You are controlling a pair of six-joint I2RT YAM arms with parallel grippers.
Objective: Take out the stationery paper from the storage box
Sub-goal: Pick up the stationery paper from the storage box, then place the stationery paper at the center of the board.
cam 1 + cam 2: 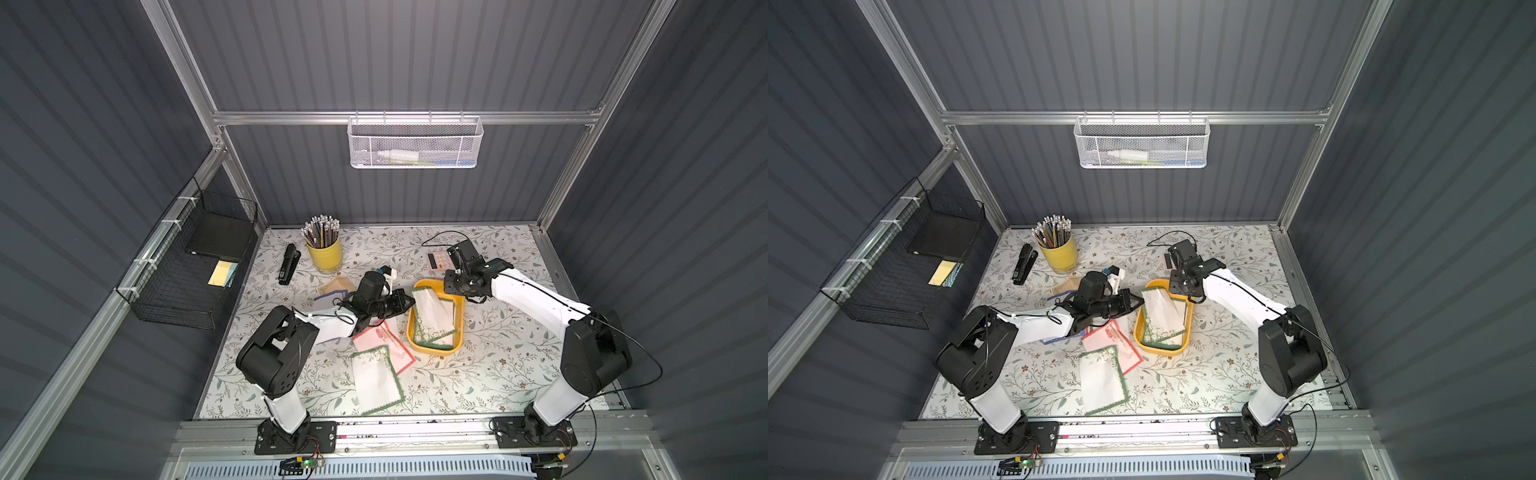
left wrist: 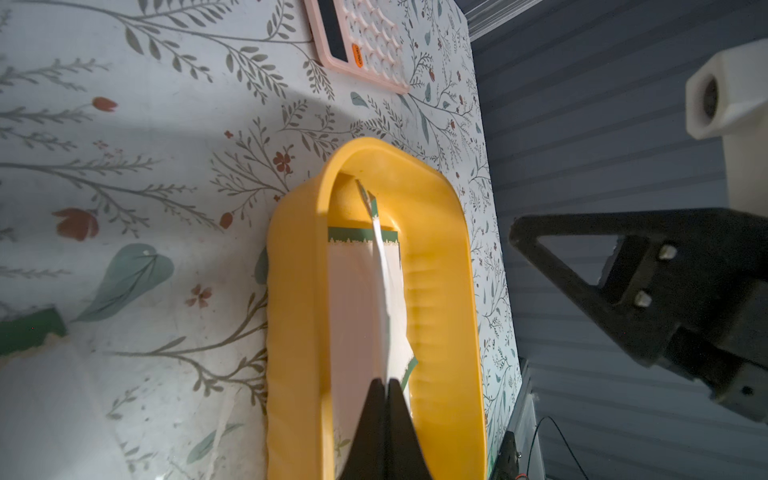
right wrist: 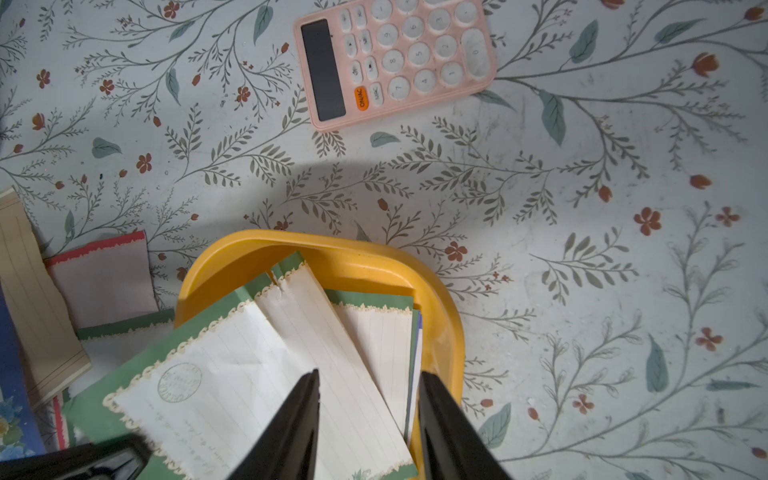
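Observation:
The storage box (image 1: 432, 348) (image 1: 1158, 352) is a shallow yellow tray at mid table, with green-bordered stationery paper (image 1: 434, 318) (image 1: 1163, 318) stacked in it. My left gripper (image 1: 409, 300) (image 1: 1140, 302) (image 2: 385, 380) reaches over the tray's left rim (image 2: 299, 332). It is shut on the edge of the top sheet (image 2: 380, 266) (image 3: 249, 374), which stands bowed above the sheets below (image 3: 374, 332). My right gripper (image 1: 449, 290) (image 1: 1177, 287) (image 3: 370, 374) hovers open over the tray's far end and holds nothing.
Loose sheets lie on the table left of the tray: red-bordered (image 1: 382, 338), green-bordered (image 1: 376, 380), blue-bordered (image 1: 328, 299) and tan (image 1: 332, 284). A pink calculator (image 1: 436, 262) (image 3: 395, 62) sits behind the tray. A yellow pencil cup (image 1: 324, 253) and a stapler (image 1: 289, 264) stand far left. A black wire basket (image 1: 195, 270) hangs on the left wall.

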